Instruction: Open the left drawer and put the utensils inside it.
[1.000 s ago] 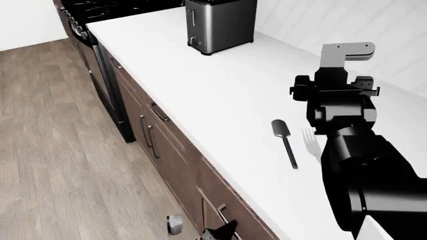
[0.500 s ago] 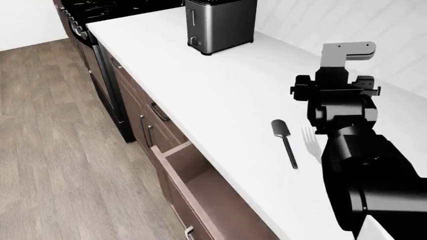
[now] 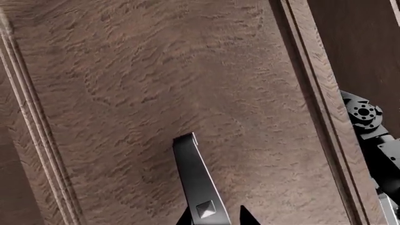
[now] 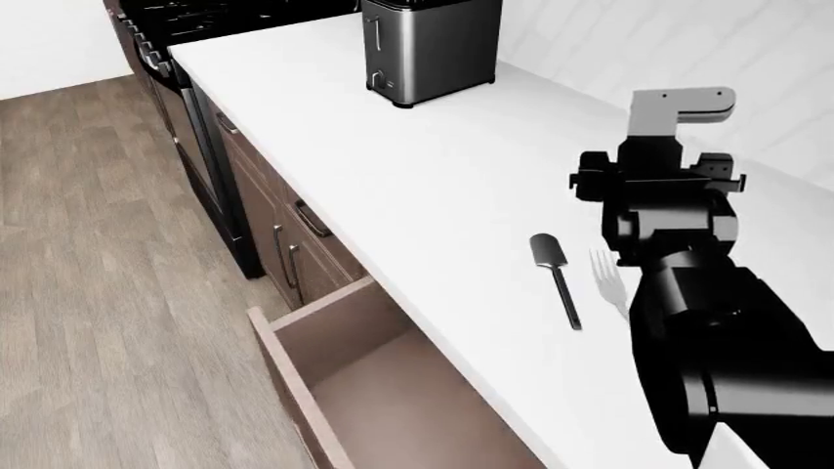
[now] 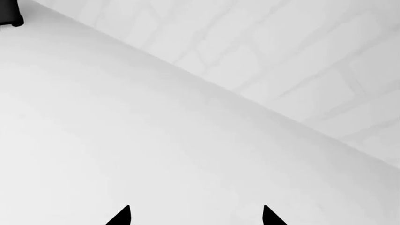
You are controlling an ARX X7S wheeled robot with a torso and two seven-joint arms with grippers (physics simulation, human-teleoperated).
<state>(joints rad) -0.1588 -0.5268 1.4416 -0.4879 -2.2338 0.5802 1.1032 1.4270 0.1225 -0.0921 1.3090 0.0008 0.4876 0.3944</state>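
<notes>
**Below the counter edge: drawer open, utensils not yet moved**

Below the front edge of the white countertop (image 4: 431,186), the wide brown wood left drawer (image 4: 378,381) stands pulled well out, its plain brown interior exposed and holding nothing that I can see. In my left wrist view the recessed-panel drawer front (image 3: 168,93) fills the frame, and the straight grey metal bar handle (image 3: 195,176) runs down between the two dark tips of my left gripper (image 3: 214,219). The tips sit one on each side of the bar, apparently around it; only their points show, so I cannot tell whether they clamp it or merely bracket it.

On the countertop, the black spatula with broad head and thin handle (image 4: 557,276) lies flat, and the slim silver metal fork (image 4: 604,276) lies just beside it, partly hidden by my right arm (image 4: 710,342). Both remain well apart from the drawer cavity. My right gripper (image 5: 195,216) points at bare counter near the white tiled wall (image 5: 300,51), its tips spread wide and grasping nothing.

I judge the opening step essentially complete. What remains is the whole transfer: each utensil must be picked from the counter and set inside the drawer. A brushed-metal toaster (image 4: 431,47) stands farther along, clear of the work.
</notes>
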